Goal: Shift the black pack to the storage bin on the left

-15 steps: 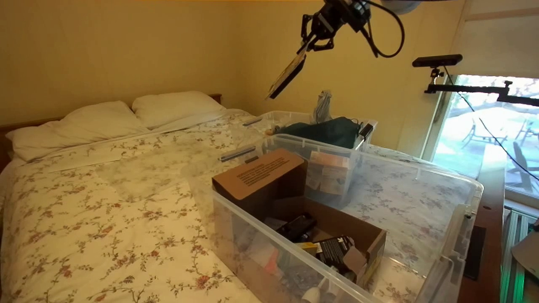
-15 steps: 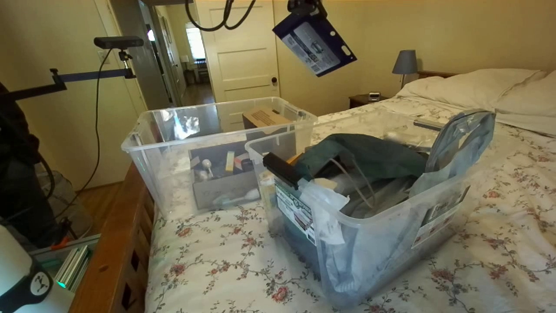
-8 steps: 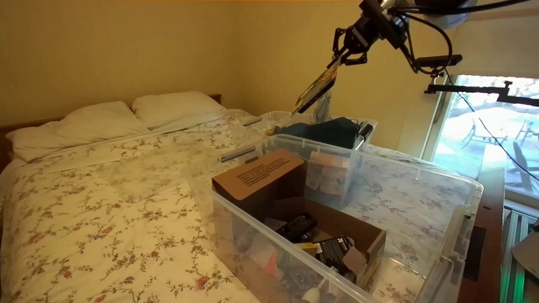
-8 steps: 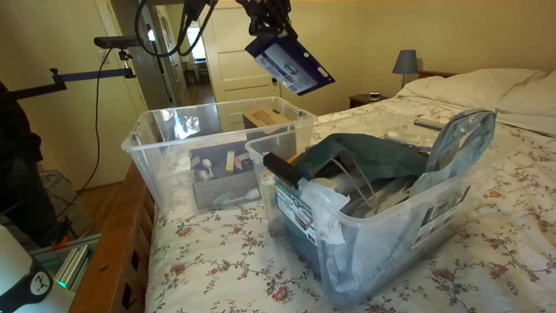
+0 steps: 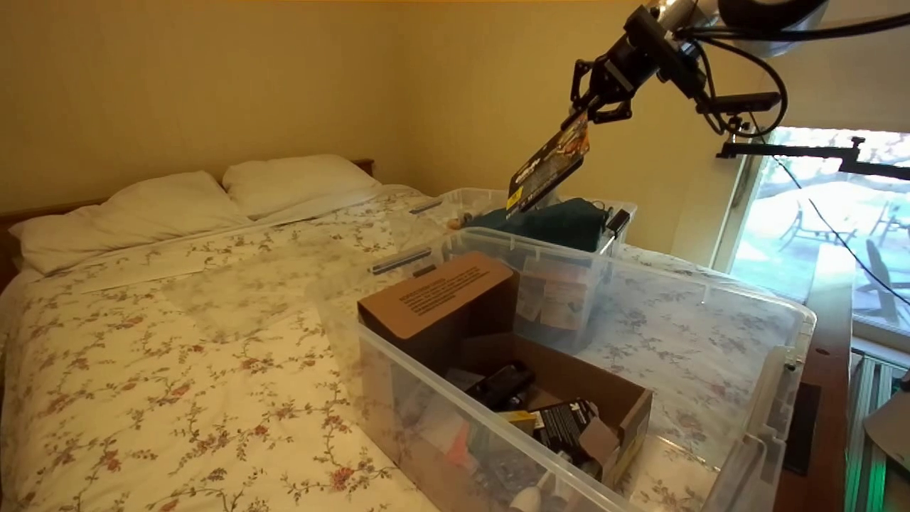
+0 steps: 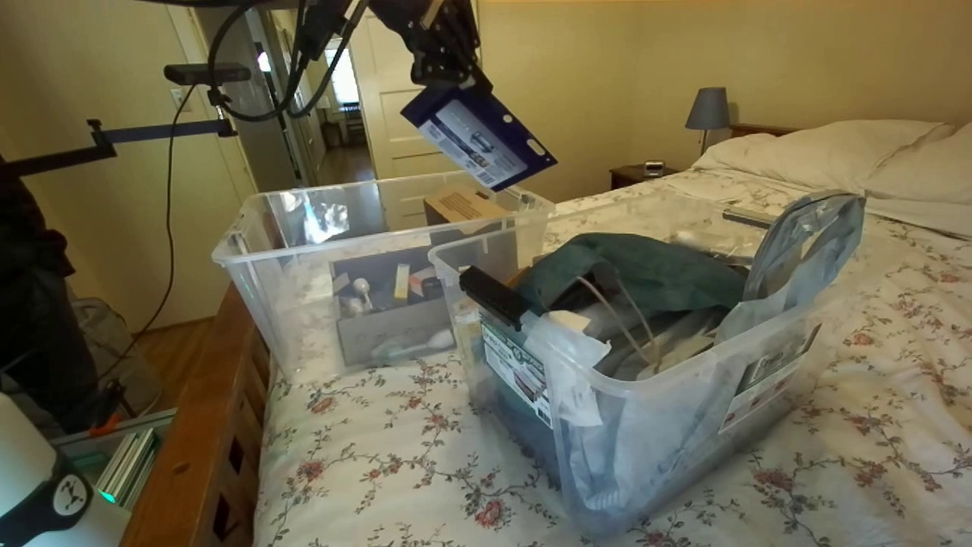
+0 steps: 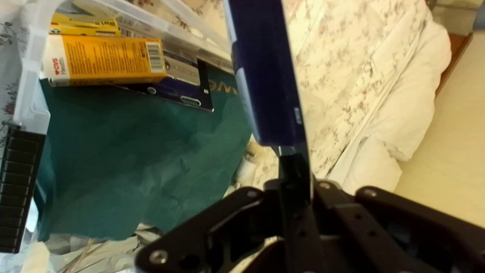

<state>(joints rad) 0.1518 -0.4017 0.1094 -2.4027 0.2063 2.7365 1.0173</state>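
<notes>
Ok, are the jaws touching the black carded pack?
Touching. In an exterior view the black carded pack hangs from the jaws by its upper end, and the wrist view shows that end clamped between them.

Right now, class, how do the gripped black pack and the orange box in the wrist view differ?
Colour: the black pack has a black front and a dark blue back; the orange box is orange with a white end section.
Pose: the black pack is held tilted by the gripper; the orange box lies ungripped below.
Shape: the black pack has cut-out holes near one edge; the orange box shows none.
Shared: both are printed.
</notes>
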